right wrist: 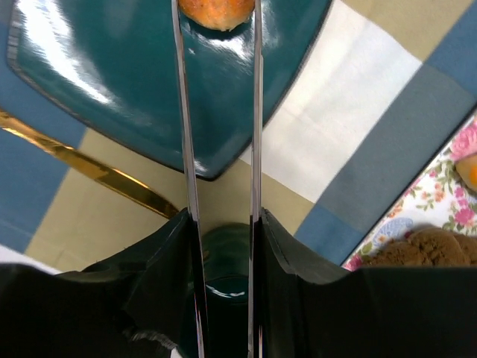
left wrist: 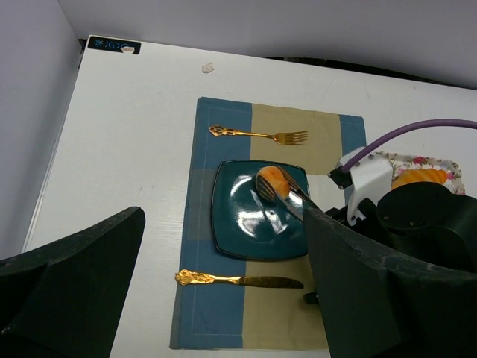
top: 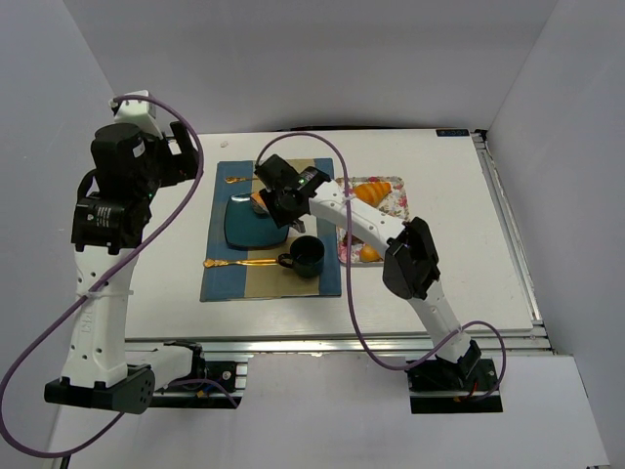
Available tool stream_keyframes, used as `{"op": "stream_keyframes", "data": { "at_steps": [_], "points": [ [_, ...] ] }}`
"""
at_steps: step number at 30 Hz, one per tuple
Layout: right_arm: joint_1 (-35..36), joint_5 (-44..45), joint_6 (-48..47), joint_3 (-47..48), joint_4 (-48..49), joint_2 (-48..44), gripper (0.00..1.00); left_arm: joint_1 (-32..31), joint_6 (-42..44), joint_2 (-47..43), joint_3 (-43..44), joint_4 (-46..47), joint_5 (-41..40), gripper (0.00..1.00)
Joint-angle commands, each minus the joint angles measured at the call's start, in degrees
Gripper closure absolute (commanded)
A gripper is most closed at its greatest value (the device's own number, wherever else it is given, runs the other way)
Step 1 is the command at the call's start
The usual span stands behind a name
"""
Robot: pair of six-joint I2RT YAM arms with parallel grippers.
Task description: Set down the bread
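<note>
Orange bread point(left wrist: 272, 180) pinched in tongs point(left wrist: 289, 197) at teal plate point(left wrist: 237, 227); right end effector point(right wrist: 222, 216) clamped on the tongs; left end effector point(left wrist: 223, 212) spread.

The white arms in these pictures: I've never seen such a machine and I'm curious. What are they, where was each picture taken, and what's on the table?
They are two robot arms bolted to the near edge of the table, each ending in a two-finger gripper. One picture looks down from above; the other two come from cameras on the wrists. On the table lies a blue placemat with a dark green plate, a gold fork, a gold knife and a cup; beside it, a flowered tray with a croissant. The right gripper is shut on metal tongs, which pinch a small orange bun over the plate. The left gripper is open and holds nothing.
</note>
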Motion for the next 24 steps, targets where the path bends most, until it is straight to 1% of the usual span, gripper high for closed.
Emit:
{"op": "stream_keyframes", "data": {
  "at_steps": [1,6,7,9,11,12,15,20,24],
  "points": [
    [-0.28,3.79,0.31,-1.08,2.24,-2.82,0.57,-0.55,0.79,-1.29,-0.76,-0.36,-0.62,0.02],
    [-0.37,5.64,1.28,-1.6,0.13,-2.99,0.57,-0.9,0.79,-1.37,-1.11,-0.27,-0.8,0.02],
    [-0.46,5.64,1.28,-1.95,0.04,-3.17,0.54,-0.9,0.79,-1.55,-1.11,-0.28,-0.97,0.02],
    [-0.37,5.55,1.37,-3.27,0.12,-3.78,0.53,-0.99,0.97,-1.64,-1.28,-0.28,-1.24,0.02],
    [-0.28,5.29,1.28,-3.8,0.48,-4.48,0.47,-1.17,0.97,-1.64,-1.46,-0.28,-1.41,0.02],
    [-0.28,5.03,1.02,-3.89,0.82,-4.84,0.4,-1.17,0.97,-1.64,-1.46,-0.36,-1.41,0.02],
    [-0.28,3.89,0.58,-3.45,1.7,-5.89,0.31,-1.34,0.97,-1.64,-1.46,-0.19,-1.5,0.02],
    [-0.28,3.27,1.37,-2.05,2.15,-8.43,0.31,-1.61,0.97,-1.64,-1.2,-0.19,-1.59,0.02],
    [-0.28,3.97,2.95,-0.82,2.5,-11.25,0.33,-1.87,0.97,-1.64,-1.2,-0.36,-1.94,0.02]
  ]
}}
